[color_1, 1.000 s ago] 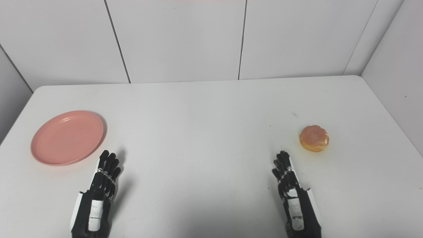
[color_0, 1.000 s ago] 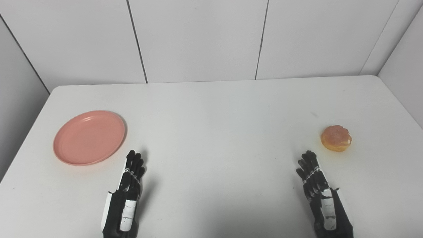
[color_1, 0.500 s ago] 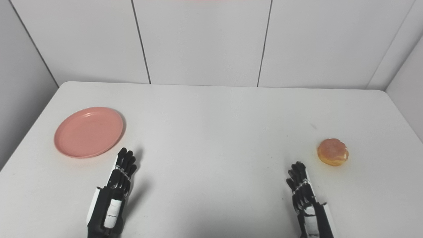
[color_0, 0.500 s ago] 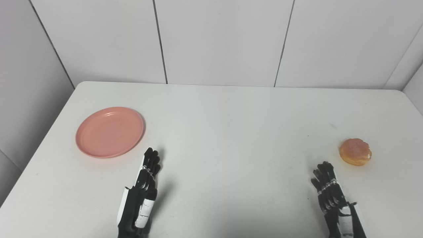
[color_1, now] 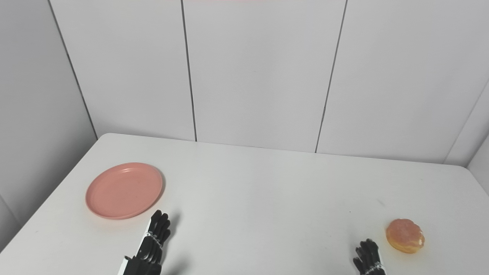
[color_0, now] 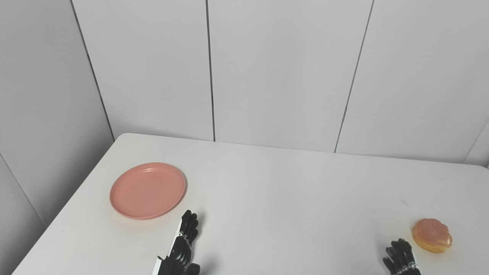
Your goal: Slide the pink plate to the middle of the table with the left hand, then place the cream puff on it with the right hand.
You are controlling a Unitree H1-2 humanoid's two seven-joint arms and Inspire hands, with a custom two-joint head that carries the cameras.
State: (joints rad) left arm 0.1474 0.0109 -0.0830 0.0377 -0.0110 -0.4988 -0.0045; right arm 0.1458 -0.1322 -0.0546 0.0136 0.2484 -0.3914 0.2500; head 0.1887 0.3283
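The pink plate (color_0: 148, 190) lies flat and bare on the left part of the white table (color_0: 275, 198). A golden-brown cream puff (color_0: 432, 235) sits near the table's right edge. My left hand (color_0: 182, 246) is at the bottom edge, just right of and nearer than the plate, fingers stretched out straight, holding nothing and not touching the plate. Of my right hand (color_0: 400, 260), only the fingertips show at the bottom edge, left of and nearer than the cream puff, apart from it, holding nothing.
White panelled walls (color_0: 282, 68) close off the table's back, with a side wall (color_0: 42, 114) on the left. A small dark speck (color_0: 403, 202) marks the table beyond the cream puff.
The camera has tilted up and turned left, so the whole scene sits lower and the hands are mostly cut off. Plate, cream puff and both hands show no real movement on the table.
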